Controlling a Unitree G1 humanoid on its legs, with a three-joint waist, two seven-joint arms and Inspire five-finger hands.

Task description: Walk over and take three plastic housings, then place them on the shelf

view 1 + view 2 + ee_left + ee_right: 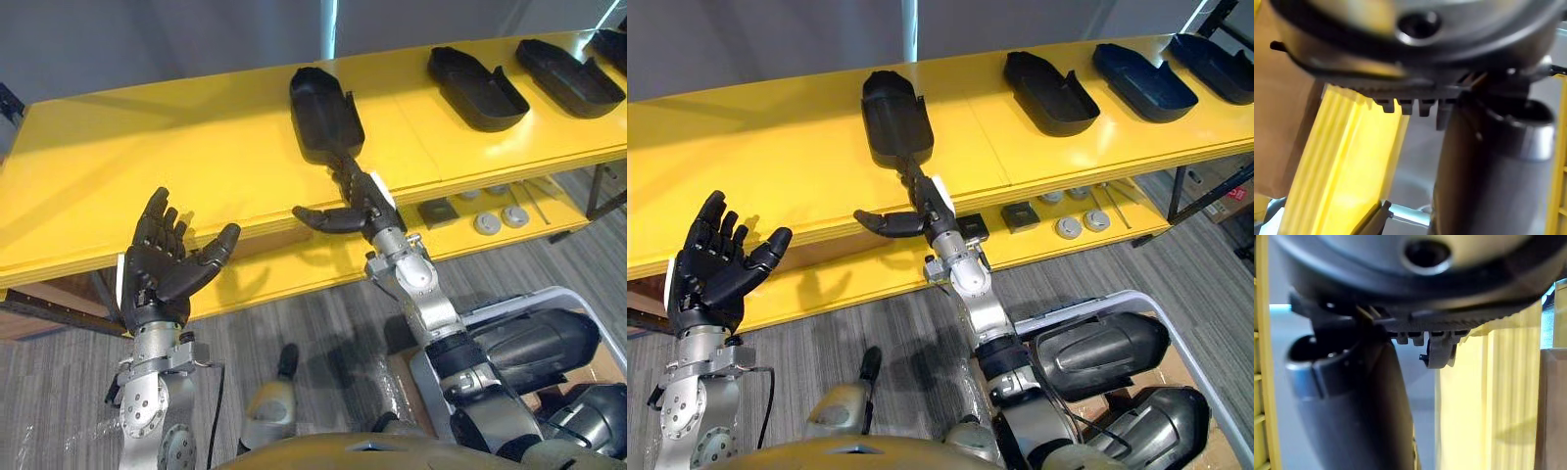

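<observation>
Several black plastic housings lie in a row on the yellow table [196, 166]: one [323, 113] in the middle, another [477, 86] to its right, a third [568, 76] further right. My right hand [361, 204] is open, its straight fingers [345, 174] reaching the near end of the middle housing [893, 117] and its thumb stuck out to the left. In front of the table's near edge my left hand [162, 259] stands open, palm facing inward, holding nothing. The right wrist view has the thumb [1352, 401] beside yellow board.
A lower yellow shelf [294, 274] under the tabletop carries small metal parts: round discs [487, 223] and a square plate [436, 211]. A brown board [39, 318] sits below the table at the left. Grey floor [294, 323] lies between me and the table.
</observation>
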